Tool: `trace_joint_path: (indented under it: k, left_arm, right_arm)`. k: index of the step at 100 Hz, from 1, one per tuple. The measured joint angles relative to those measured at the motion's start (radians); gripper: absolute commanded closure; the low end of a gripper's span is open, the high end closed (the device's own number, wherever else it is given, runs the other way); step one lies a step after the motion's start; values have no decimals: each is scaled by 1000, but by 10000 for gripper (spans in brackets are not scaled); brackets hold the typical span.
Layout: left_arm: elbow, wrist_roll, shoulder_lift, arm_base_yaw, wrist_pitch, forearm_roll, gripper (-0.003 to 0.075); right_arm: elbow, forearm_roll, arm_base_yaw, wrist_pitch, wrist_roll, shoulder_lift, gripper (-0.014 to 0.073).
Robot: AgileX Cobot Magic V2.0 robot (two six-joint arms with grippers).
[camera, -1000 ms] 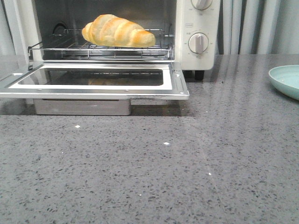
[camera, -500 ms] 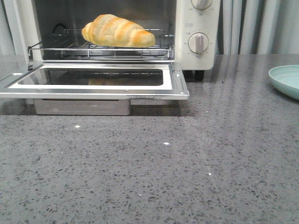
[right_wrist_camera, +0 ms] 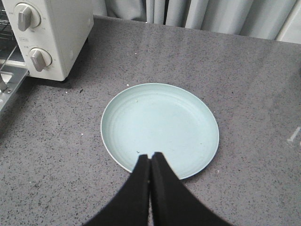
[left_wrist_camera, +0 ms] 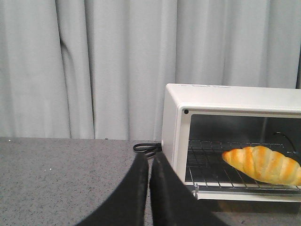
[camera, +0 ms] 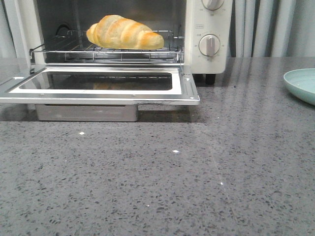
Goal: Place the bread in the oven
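Observation:
The golden bread (camera: pixel 124 33) lies on the wire rack (camera: pixel 106 51) inside the cream-white oven (camera: pixel 209 34), whose glass door (camera: pixel 98 84) is folded down flat. The left wrist view shows the same bread (left_wrist_camera: pixel 263 164) on the rack, off to one side of my left gripper (left_wrist_camera: pixel 149 157), which is shut and empty, apart from the oven's outer wall (left_wrist_camera: pixel 171 127). My right gripper (right_wrist_camera: pixel 151 155) is shut and empty over the near rim of a plate. Neither gripper appears in the front view.
A pale green plate (right_wrist_camera: pixel 160 128) lies empty on the grey speckled counter to the right of the oven, partly seen in the front view as plate (camera: pixel 301 84). A black power cord (left_wrist_camera: pixel 146 149) lies beside the oven. Grey curtains hang behind.

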Motion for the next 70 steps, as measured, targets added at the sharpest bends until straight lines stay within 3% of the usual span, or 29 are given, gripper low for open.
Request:
trace_joint_path:
  k: [25,50,70]
  left_arm:
    - [0,0,0,0,0,0,741]
    - [0,0,0,0,0,0,741]
    - [0,0,0,0,0,0,742]
  right_arm:
    - [18,-4,0,-18,1,0,641]
    - [150,-53,0,-203,89,0,641]
    - [240,-5,-12,-356,140,0,641]
